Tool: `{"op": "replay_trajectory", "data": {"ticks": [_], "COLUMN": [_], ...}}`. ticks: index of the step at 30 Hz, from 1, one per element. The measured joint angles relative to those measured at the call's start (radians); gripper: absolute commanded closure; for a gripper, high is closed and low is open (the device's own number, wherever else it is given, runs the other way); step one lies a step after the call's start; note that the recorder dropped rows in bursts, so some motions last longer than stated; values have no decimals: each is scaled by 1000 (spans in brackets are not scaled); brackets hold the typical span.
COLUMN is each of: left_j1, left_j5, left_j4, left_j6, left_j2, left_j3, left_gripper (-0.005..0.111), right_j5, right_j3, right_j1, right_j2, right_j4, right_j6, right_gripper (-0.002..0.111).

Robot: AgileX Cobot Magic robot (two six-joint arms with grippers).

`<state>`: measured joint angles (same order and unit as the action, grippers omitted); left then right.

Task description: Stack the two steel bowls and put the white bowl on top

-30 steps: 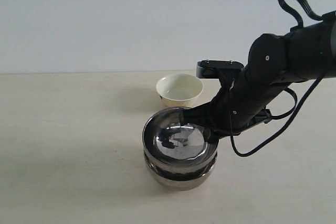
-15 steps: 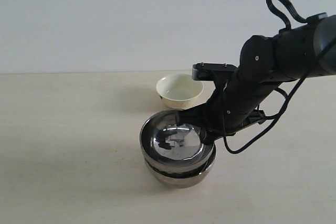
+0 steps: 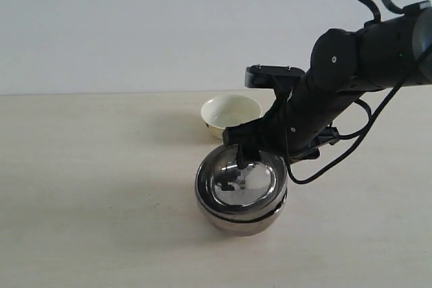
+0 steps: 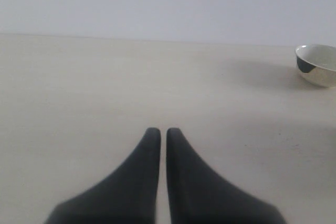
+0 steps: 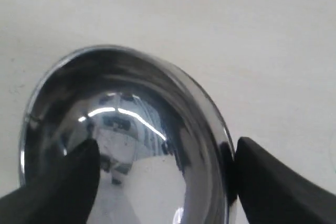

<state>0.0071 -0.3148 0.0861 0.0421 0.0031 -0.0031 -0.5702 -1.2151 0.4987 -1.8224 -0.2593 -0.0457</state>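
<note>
The two steel bowls sit nested on the table: the upper one (image 3: 260, 179) rests in the lower one (image 3: 244, 223). My right gripper (image 3: 252, 157) is open astride the upper bowl's far rim, one finger inside the bowl and one outside. In the right wrist view the gripper (image 5: 165, 145) shows both dark fingers spread either side of the shiny rim (image 5: 210, 119). The white bowl (image 3: 230, 114) stands empty just behind the stack, also at the edge of the left wrist view (image 4: 318, 65). My left gripper (image 4: 163, 130) is shut and empty over bare table.
The pale table (image 3: 88, 180) stretches to the left of the stack. The right arm (image 3: 351, 72) and its cable (image 3: 337, 160) hang over the table's right side. A white wall (image 3: 135, 25) is behind.
The upper steel bowl, held tilted above the lower one, has dropped into it and still sits tilted. The stack has shifted slightly right. The right gripper's fingers have spread off the rim.
</note>
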Motion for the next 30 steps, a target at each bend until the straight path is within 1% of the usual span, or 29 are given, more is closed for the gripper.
{"op": "replay_trajectory", "data": {"ticks": [5,6,7,8,9,10,13,15,19,21,25,30], "left_j1": [0,0,0,0,0,0,0,0,0,0,0,0], "left_j5": [0,0,0,0,0,0,0,0,0,0,0,0], "left_j4": [0,0,0,0,0,0,0,0,0,0,0,0], "left_j6": [0,0,0,0,0,0,0,0,0,0,0,0], "left_j2": [0,0,0,0,0,0,0,0,0,0,0,0], "left_j3": [0,0,0,0,0,0,0,0,0,0,0,0], "left_gripper": [103,103,103,103,103,103,103,103,103,103,103,103], "right_j5": [2,2,2,2,2,-9,-51,-59,70,119,179,193], "right_j3": [-18,-18,-18,-18,-18,-18,-18,14,108,119,120,120], "right_j1": [0,0,0,0,0,0,0,0,0,0,0,0], "right_j2": [49,59,69,85,92,100,102,102,102,102,102,99], "right_j4": [0,0,0,0,0,0,0,3,24,27,83,123], "right_j6": [2,2,2,2,2,12,64,93,87,85,83,56], "right_gripper": [44,47,59,67,93,108,108,108,108,108,108,108]}}
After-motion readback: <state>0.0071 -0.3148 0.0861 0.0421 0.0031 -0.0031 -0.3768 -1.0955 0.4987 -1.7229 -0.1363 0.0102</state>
